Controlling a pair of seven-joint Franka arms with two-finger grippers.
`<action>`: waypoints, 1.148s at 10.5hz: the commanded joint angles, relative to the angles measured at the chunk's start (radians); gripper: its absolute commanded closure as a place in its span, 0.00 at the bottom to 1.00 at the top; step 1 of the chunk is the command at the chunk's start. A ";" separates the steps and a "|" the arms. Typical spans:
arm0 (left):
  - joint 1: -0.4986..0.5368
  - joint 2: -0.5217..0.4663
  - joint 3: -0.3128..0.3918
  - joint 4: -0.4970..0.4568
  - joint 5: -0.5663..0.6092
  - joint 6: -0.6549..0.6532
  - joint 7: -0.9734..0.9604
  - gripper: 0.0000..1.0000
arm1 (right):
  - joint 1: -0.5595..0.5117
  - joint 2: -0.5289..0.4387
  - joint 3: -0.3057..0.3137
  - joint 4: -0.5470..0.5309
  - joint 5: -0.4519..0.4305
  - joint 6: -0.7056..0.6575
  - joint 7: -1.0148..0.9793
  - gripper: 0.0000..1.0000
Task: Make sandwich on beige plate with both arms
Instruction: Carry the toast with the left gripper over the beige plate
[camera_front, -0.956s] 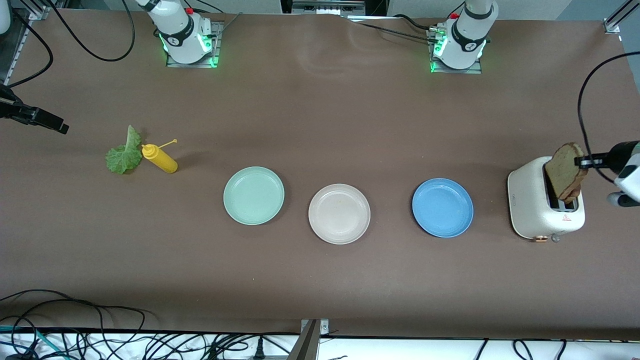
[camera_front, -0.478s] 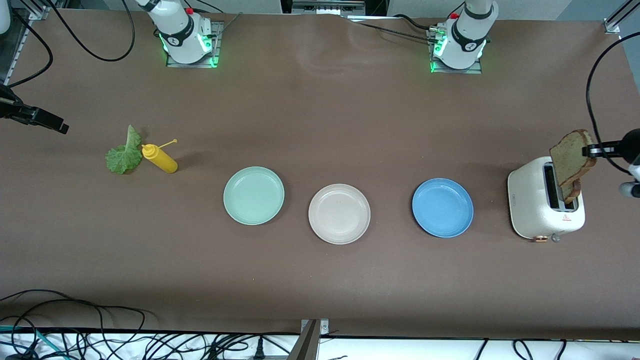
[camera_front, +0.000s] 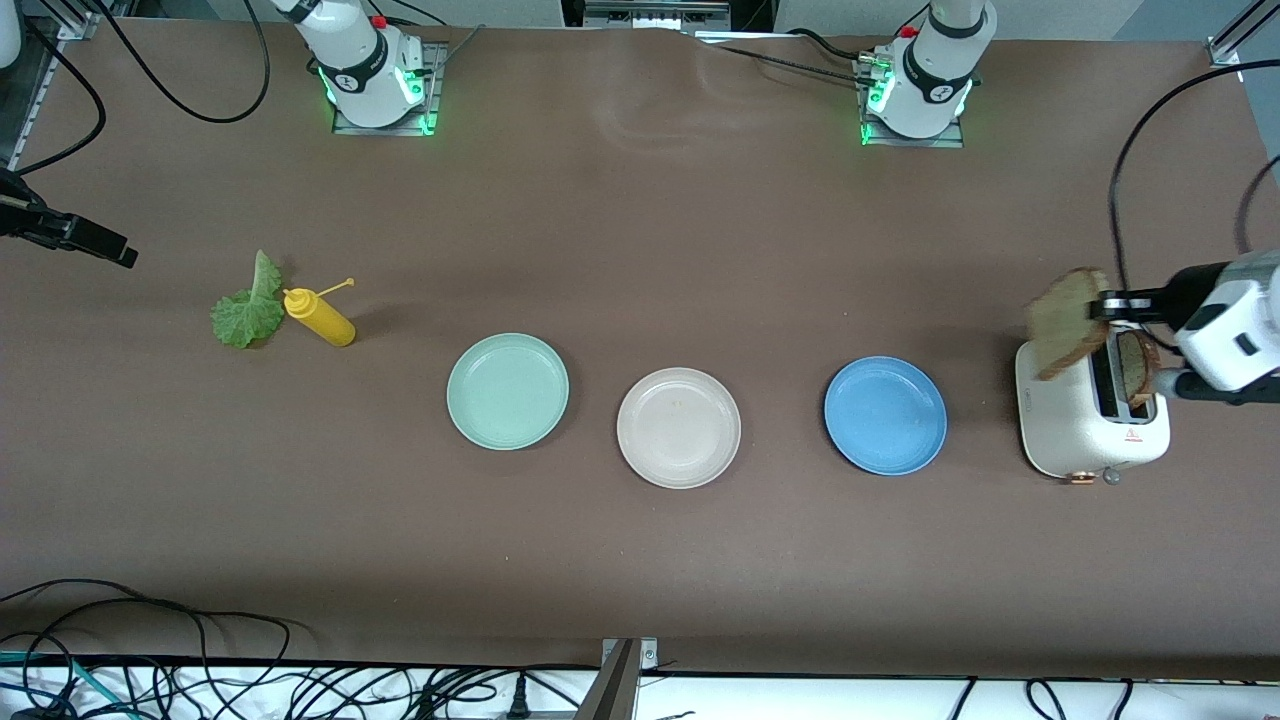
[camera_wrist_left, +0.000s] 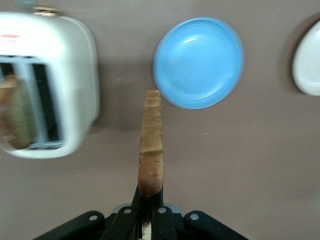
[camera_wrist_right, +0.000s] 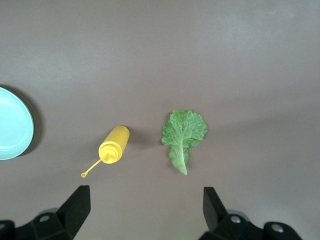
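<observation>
Front view: your beige plate (camera_front: 678, 428), mid-table, is bare. One bread slice (camera_front: 1068, 322) hangs over the toaster (camera_front: 1078, 430), clamped in the left hand (camera_front: 1108, 305); another sits inside. Right hand (camera_wrist_right: 145, 205), spread and holding nothing, waits over the lettuce (camera_wrist_right: 183, 133). Assembly remains.

Gripping a brown-crusted bread slice (camera_wrist_left: 151, 150) edge-on in the left claw (camera_wrist_left: 148, 220), fingers pinched tight on its lower end, above the brown surface (camera_wrist_left: 240, 170). Showing a white toaster (camera_wrist_left: 75, 85) at the frame's upper left, another slice (camera_wrist_left: 17, 120) sitting in its slot. Showing a blue plate (camera_wrist_left: 198, 62) at upper centre and a beige plate's (camera_wrist_left: 309, 62) edge at upper right.
</observation>
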 joint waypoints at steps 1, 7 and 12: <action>-0.114 0.002 0.004 -0.061 -0.100 0.115 -0.130 1.00 | -0.003 0.005 -0.004 0.018 0.016 -0.016 -0.020 0.00; -0.301 0.164 0.008 -0.136 -0.567 0.452 -0.243 1.00 | -0.003 0.010 -0.010 0.018 0.016 -0.016 -0.024 0.00; -0.464 0.299 0.010 -0.090 -0.728 0.664 -0.222 1.00 | -0.003 0.010 -0.010 0.020 0.016 -0.016 -0.024 0.00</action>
